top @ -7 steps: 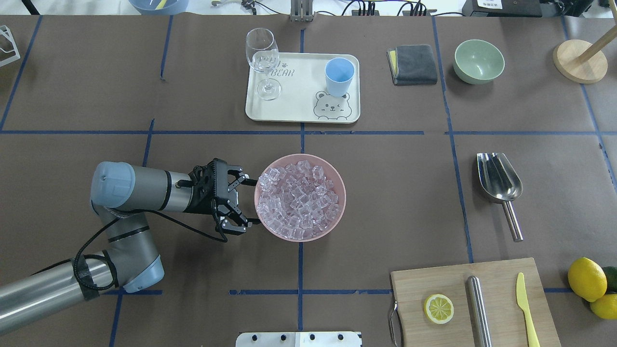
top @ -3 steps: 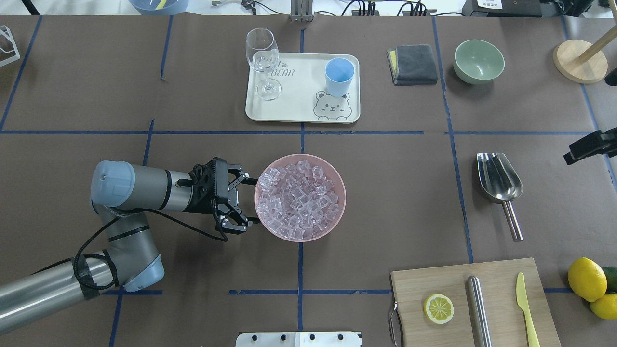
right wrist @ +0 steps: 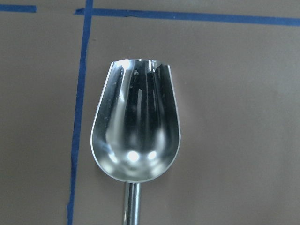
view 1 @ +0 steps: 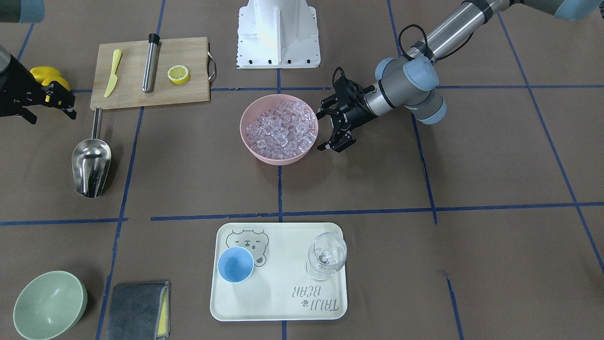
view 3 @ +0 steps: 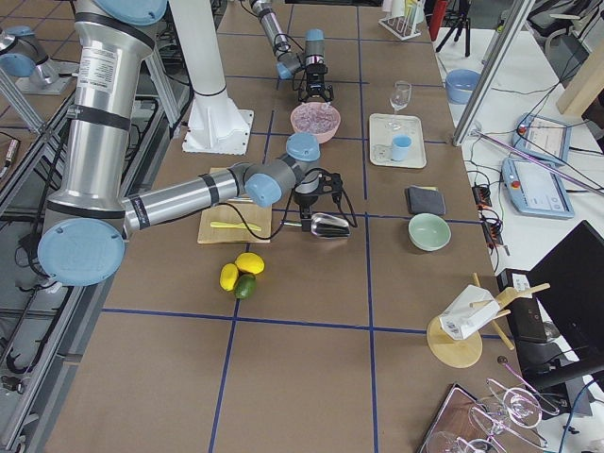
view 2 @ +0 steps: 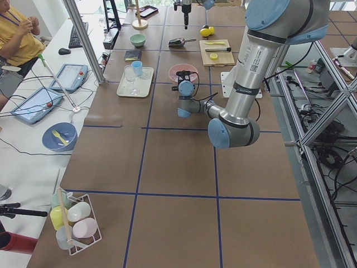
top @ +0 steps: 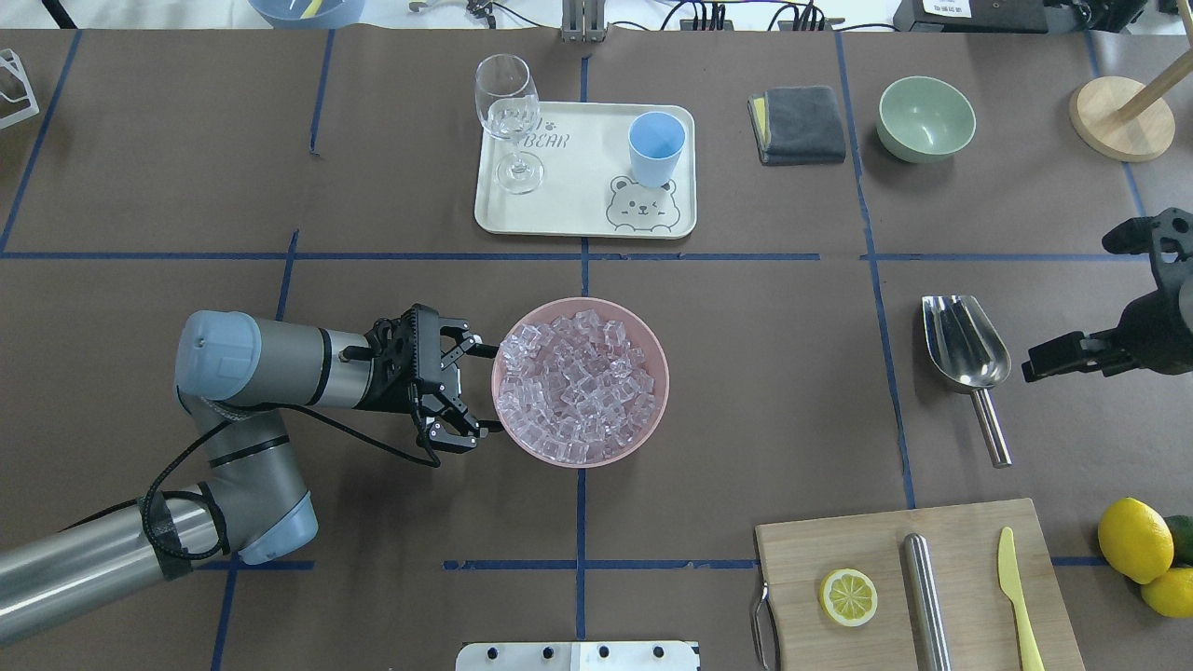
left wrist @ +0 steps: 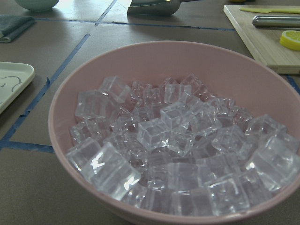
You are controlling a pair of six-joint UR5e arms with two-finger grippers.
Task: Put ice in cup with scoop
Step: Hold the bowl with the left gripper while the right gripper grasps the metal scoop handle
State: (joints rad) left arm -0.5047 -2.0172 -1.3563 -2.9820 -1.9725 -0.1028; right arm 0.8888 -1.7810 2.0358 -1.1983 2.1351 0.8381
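Observation:
The scoop lies on the table right of centre, trough pointing away from the robot. In the right wrist view the scoop is directly below. My right gripper hovers open beside it, holding nothing. Ice fills a pink bowl at the table's middle. My left gripper stands open against the bowl's left side, its fingers spread beside the rim; in the front-facing view the same gripper shows on the bowl's right. The light-blue cup stands upright on a cream tray at the back.
A wine glass shares the tray. A folded grey cloth and a green bowl sit at the back right. A cutting board with a lemon slice, steel cylinder and yellow knife lies front right, lemons beside it.
My right gripper has come in from the right edge of the overhead view and moved toward the scoop. The left arm and the bowl have not moved.

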